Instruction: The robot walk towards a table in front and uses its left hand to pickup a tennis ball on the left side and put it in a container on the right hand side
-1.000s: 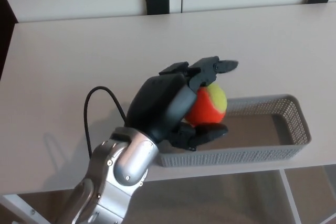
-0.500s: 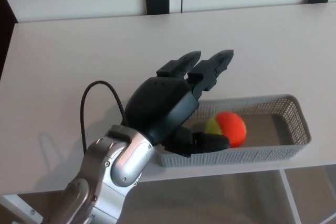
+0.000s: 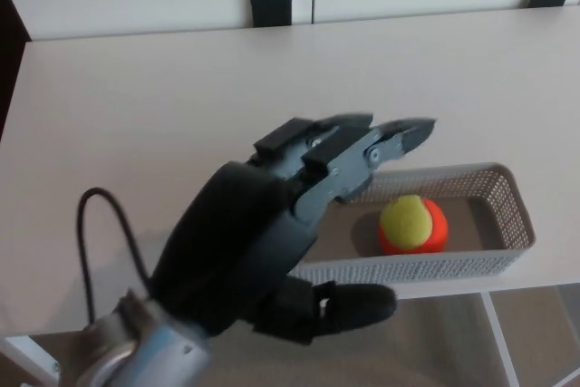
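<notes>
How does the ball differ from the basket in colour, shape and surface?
Colour: the ball is yellow-green and orange, while the basket is plain grey.
Shape: the ball is round, while the basket is long, low and rectangular.
Surface: the ball looks solid, while the basket's walls are a mesh of small holes.
Shared: both are at the right front of the table, and the ball lies inside the basket.
</notes>
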